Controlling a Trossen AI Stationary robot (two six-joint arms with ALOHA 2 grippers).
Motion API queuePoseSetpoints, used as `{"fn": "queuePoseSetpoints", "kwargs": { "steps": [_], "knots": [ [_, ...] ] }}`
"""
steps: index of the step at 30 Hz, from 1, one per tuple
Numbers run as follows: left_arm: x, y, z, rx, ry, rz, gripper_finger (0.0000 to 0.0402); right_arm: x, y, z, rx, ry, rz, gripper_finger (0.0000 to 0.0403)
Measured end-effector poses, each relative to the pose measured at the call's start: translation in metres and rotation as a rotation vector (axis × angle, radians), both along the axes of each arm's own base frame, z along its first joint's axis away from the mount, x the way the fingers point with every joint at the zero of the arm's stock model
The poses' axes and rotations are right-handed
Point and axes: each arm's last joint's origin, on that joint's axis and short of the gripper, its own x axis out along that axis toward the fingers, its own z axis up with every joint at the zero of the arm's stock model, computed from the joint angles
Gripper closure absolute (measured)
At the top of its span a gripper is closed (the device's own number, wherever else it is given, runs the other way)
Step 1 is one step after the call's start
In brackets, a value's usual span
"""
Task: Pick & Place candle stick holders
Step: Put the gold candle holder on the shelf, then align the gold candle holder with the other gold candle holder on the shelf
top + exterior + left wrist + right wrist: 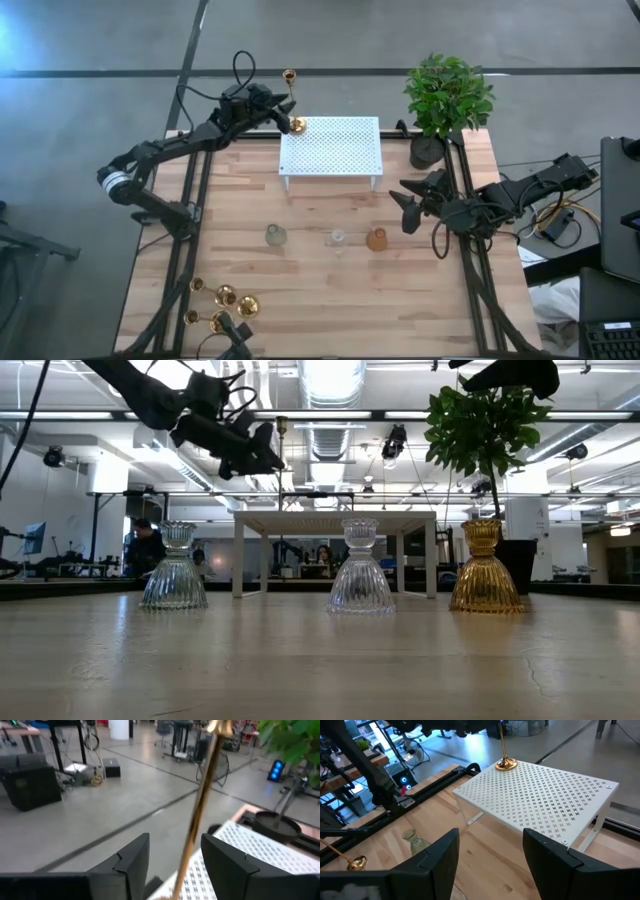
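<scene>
While the right gripper is held with its fingers apart and nothing between them over the table's right side, the left gripper is seen at the far left corner of a white perforated stand. A gold candle stick holder is set between its fingers; whether they are pressed on the stem cannot be told. Its base is seen on that corner. Three more gold holders are seen standing at the table's near left corner.
</scene>
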Motion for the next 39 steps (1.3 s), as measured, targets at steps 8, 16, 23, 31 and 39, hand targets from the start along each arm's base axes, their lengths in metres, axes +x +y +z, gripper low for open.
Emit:
{"fn": "queuePoseSetpoints", "kwargs": {
  "steps": [8, 16, 23, 31, 39],
  "knots": [
    [-0.021, -0.021, 0.011, -0.059, 0.117, -0.015, 0.0209, 0.0, 0.0, 0.0, 0.006, -0.004, -0.002, 0.0193],
    [-0.07, -0.076, 0.053, -0.088, 0.063, -0.116, 0.0209, 0.0, 0.0, 0.0, 0.015, -0.01, -0.006, 0.0193],
    [-0.13, -0.138, 0.078, -0.07, 0.016, -0.168, 0.0209, 0.0, -0.001, 0.0, 0.009, -0.005, -0.011, 0.0193],
    [-0.17, -0.181, 0.078, -0.16, -0.043, -0.241, 0.0209, 0.002, -0.007, 0.0, -0.046, 0.034, -0.019, 0.0193],
    [-0.185, -0.201, 0.054, -0.433, 0.059, -0.337, 0.0209, 0.002, -0.009, 0.0, -0.049, 0.037, -0.029, 0.0193]
  ]
}}
